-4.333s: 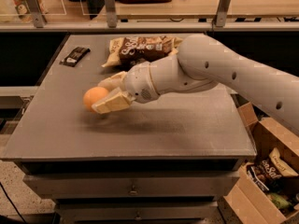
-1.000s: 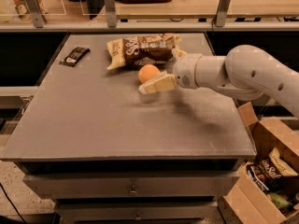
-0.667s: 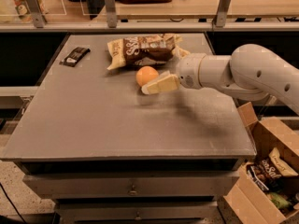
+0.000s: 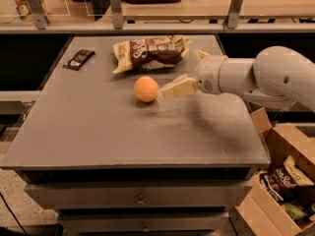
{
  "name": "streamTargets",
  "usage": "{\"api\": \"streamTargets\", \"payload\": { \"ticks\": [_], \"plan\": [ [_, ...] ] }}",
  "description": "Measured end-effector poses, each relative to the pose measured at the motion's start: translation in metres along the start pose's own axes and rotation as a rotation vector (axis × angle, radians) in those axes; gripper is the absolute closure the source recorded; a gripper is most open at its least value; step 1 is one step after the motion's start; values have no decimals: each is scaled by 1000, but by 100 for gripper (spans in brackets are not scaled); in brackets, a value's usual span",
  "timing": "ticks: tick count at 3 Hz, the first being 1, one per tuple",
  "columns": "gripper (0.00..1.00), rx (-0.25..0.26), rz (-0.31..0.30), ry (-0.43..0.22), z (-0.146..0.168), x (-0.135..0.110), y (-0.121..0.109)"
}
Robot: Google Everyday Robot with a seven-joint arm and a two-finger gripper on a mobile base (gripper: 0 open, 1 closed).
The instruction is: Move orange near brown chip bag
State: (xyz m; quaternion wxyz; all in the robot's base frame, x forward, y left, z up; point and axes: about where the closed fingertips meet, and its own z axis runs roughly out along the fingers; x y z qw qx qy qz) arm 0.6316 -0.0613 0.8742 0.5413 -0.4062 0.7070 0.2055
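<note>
Not much readable here. The crinkled brown chip bag (image 4: 150,50) has white lettering starting with a big "S", but the rest is too blurry. A tan snack bag (image 4: 290,173) in the open cardboard box (image 4: 275,136) seems to say "Sea Salt". The cream two-finger gripper (image 4: 181,75) hangs just right of the round orange fruit (image 4: 146,89), spread apart.

On my feed I count 1 orange (image 4: 146,89), 1 brown chip bag (image 4: 150,51), 1 dark snack bar (image 4: 78,59) and 1 gripper (image 4: 178,86), just beside the orange over the 1 table (image 4: 98,132). 1 cardboard box (image 4: 275,144) stands alongside; I cannot count its bags.
</note>
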Motion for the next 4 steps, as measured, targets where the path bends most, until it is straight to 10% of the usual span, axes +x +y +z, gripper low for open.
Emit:
{"api": "streamTargets", "payload": {
  "ticks": [4],
  "plan": [
    [0, 35, 19, 44, -51, 12, 9]
  ]
}}
